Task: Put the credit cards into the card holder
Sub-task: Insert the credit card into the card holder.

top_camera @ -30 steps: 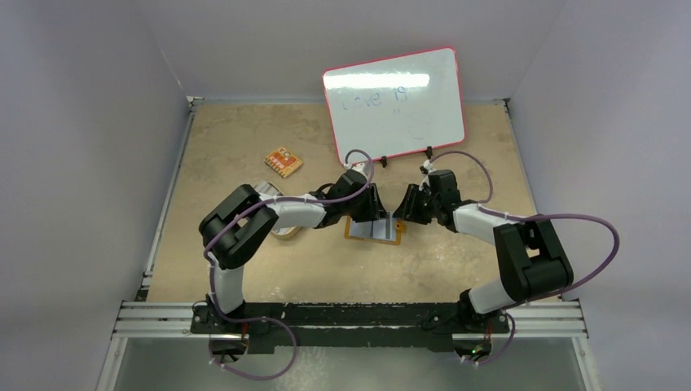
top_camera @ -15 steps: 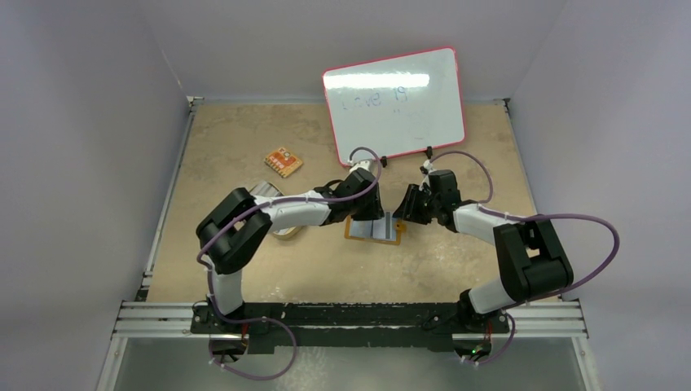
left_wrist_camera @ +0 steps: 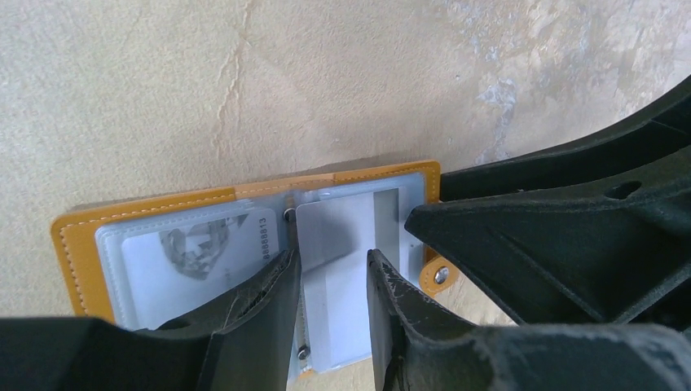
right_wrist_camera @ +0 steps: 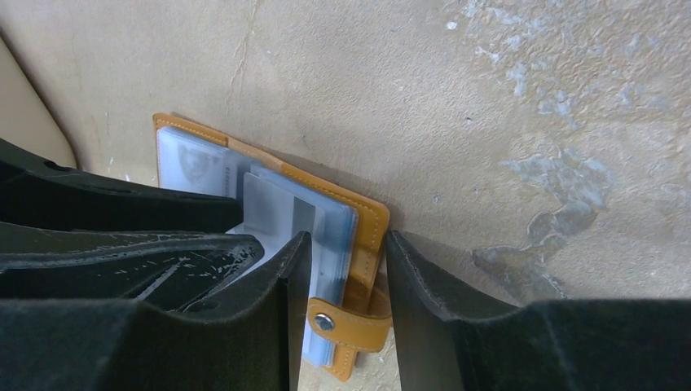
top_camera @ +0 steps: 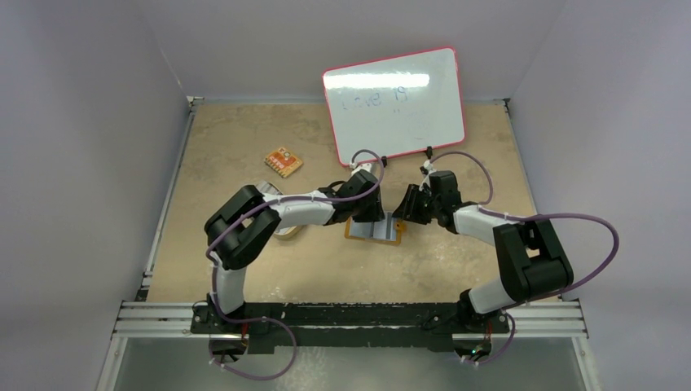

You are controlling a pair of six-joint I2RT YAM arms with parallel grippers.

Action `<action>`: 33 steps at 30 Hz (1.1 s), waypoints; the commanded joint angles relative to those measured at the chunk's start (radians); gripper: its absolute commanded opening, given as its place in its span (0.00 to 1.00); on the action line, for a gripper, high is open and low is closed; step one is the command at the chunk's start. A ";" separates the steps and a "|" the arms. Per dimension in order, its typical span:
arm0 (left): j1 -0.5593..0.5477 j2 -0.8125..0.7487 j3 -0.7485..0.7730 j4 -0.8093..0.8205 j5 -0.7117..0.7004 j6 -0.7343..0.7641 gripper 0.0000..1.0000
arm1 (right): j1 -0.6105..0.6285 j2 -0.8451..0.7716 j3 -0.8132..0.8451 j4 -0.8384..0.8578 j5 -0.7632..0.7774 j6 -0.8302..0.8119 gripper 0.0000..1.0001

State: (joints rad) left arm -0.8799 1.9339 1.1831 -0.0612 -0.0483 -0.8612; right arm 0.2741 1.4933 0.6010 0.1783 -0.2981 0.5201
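Left wrist view: the left gripper is part open around a striped credit card in the open card holder at mid-table; the right gripper, half open, straddles its right edge, holding nothing.

The card holder is orange outside, pale blue-grey inside. The credit card looks silver-grey, maybe with a darker stripe. The table is blotchy tan.

credit card in card holder, whiteboard behind
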 commanded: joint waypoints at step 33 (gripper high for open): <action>0.178 -0.419 -0.001 -0.583 -0.367 0.547 0.58 | 0.001 -0.188 0.124 -0.215 0.022 -0.081 0.48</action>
State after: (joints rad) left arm -0.7689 1.6077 1.1835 -0.4599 -0.2340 -0.4732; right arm 0.2737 1.3674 0.6735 0.0135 -0.3000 0.4698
